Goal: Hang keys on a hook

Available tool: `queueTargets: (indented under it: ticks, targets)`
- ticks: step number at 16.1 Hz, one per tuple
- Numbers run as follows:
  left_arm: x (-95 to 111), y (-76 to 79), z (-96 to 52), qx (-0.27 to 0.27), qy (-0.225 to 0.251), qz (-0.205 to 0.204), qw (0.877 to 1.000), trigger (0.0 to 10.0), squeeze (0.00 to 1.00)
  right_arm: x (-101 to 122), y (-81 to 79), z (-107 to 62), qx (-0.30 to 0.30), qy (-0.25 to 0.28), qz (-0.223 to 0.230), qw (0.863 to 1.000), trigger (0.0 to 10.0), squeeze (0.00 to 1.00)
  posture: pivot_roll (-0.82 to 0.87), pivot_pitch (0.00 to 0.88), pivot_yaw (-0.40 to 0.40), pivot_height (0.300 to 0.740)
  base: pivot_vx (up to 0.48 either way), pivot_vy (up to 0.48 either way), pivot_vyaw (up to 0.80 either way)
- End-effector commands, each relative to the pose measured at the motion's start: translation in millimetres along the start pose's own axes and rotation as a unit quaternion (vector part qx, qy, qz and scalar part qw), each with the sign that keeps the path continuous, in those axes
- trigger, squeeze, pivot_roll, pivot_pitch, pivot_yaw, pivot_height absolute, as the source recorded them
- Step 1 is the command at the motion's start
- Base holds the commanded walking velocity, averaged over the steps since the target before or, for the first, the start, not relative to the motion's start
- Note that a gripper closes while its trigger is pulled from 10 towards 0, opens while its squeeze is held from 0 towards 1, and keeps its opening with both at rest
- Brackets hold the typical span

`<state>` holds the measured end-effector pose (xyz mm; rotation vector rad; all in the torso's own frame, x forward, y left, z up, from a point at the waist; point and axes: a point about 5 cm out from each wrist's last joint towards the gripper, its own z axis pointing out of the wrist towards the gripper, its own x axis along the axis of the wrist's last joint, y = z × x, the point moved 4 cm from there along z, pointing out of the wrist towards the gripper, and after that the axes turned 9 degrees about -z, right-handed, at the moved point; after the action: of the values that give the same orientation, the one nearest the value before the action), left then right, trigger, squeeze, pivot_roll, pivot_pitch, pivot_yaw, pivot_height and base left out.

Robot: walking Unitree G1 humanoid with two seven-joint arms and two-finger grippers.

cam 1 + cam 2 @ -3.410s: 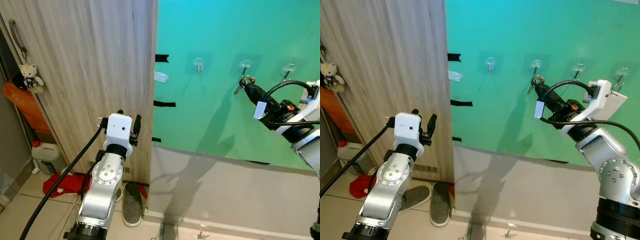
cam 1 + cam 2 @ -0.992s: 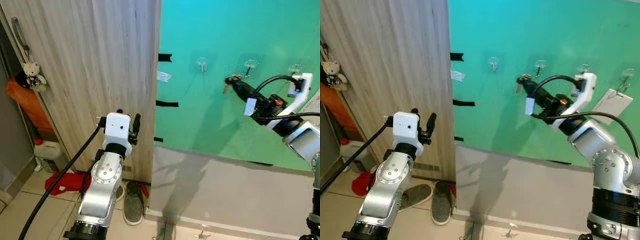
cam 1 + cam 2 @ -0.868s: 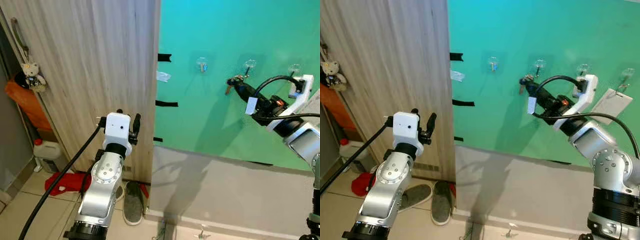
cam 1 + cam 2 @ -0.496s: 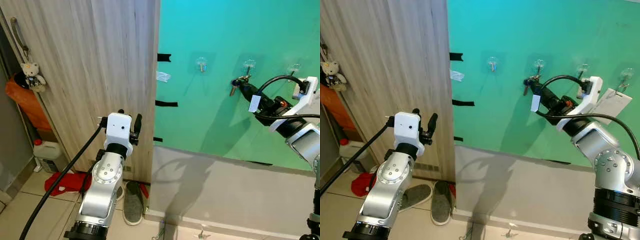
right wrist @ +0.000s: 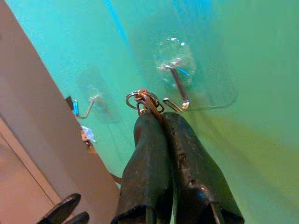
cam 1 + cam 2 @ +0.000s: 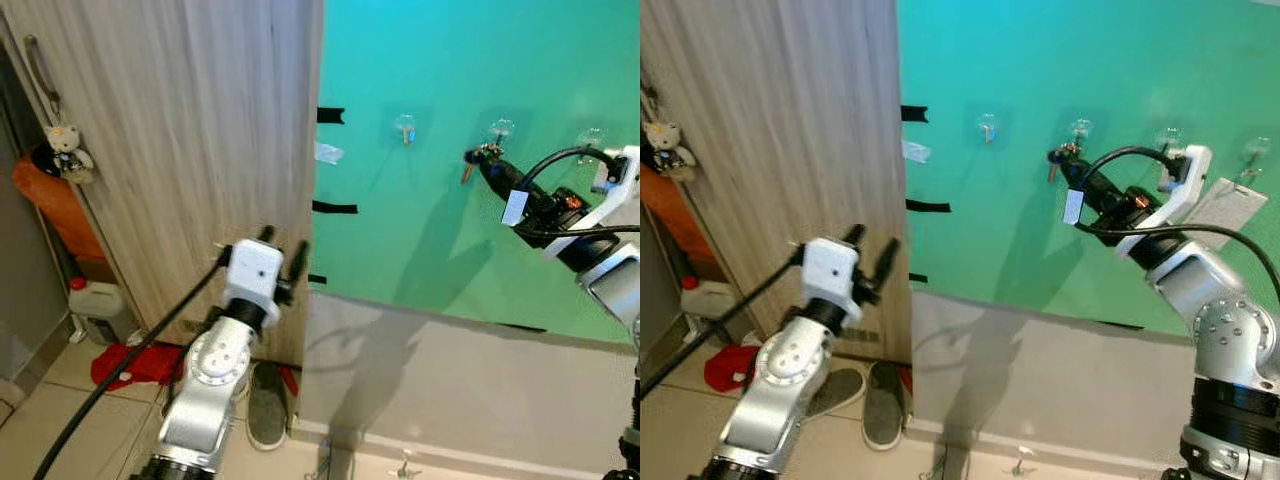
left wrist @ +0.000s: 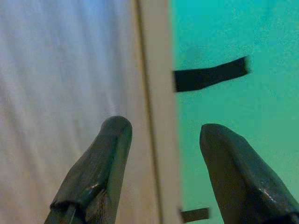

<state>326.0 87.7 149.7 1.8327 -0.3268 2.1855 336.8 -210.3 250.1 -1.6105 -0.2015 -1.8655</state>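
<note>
The right gripper (image 5: 156, 116) has edged back toward the clear hook (image 5: 176, 88) on the green wall (image 6: 440, 80), fingers pinched on the key ring (image 5: 139, 99), held just beside the hook's tip for threading. The left gripper (image 7: 161, 140) swings to the right, fingers apart.

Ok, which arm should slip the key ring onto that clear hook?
Right. The right tool is already shut on the keys, with the ring just beside the clear hook on the green wall. The left tool is open and empty, facing the wooden panel edge, far from the hooks.
</note>
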Motion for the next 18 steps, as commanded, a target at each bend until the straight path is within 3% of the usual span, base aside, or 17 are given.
queueTargets:
  ticks: [1,8,18]
  targets:
    - [3.3,12.0,1.1,-0.028,0.009,-0.017,0.999,10.0,0.00,8.5,-1.9,-2.4,0.005,0.010,-0.002,1.000,0.0,0.00,-0.08,0.000,-0.027,0.740,0.000,0.000,0.00]
    - [2.4,21.2,-0.6,-0.058,0.014,-0.030,0.998,10.0,0.00,6.5,5.9,-7.3,-0.010,0.012,0.011,1.000,0.0,0.00,-0.08,0.000,-0.026,0.740,0.000,0.000,0.00]
    - [-0.2,23.2,-2.5,-0.066,0.008,-0.034,0.997,10.0,0.00,-11.5,21.3,-17.0,-0.038,0.008,0.086,0.996,0.0,0.00,-0.09,0.000,-0.025,0.740,0.000,0.000,0.00]
